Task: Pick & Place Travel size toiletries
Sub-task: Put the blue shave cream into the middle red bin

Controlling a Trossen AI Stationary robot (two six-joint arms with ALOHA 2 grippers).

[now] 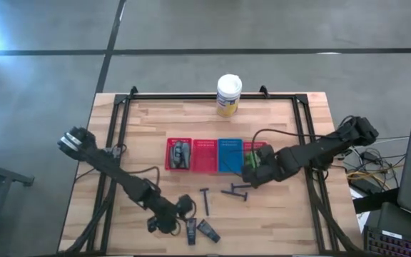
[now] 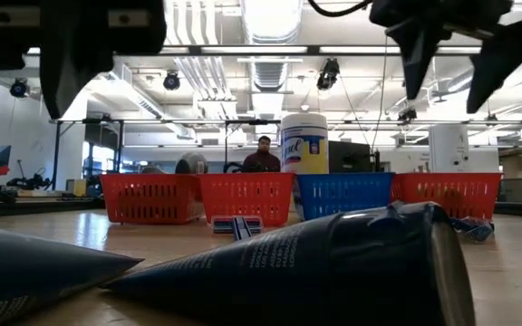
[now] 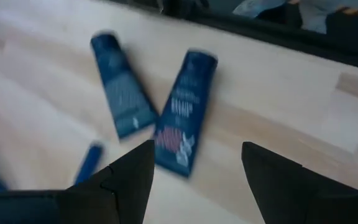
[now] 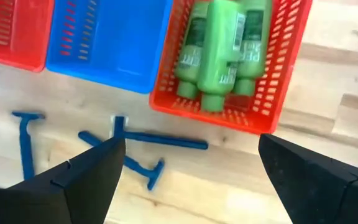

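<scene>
Two short dark tubes (image 3: 185, 112) (image 3: 120, 84) lie flat on the wood near the table's near edge (image 1: 199, 230). My left gripper (image 3: 197, 171) hovers open just left of them (image 1: 177, 216), touching nothing. Three thin T-shaped sticks (image 4: 160, 140) (image 4: 23, 144) lie on the table in front of the trays (image 1: 237, 190). Green bottles (image 4: 222, 43) lie in the rightmost red tray (image 4: 278, 93). Grey bottles (image 1: 181, 153) fill the leftmost red tray. My right gripper (image 4: 194, 171) is open above the near edge of the green-bottle tray (image 1: 252, 171).
Four slotted trays stand in a row mid-table: red (image 1: 168, 163), red (image 1: 204, 155), blue (image 1: 229, 155), red (image 1: 247, 146). A white-lidded, yellow-labelled jar (image 1: 229, 95) stands by the far edge. A person (image 2: 263, 156) sits in the room beyond. Bare wood lies at the table's left and right.
</scene>
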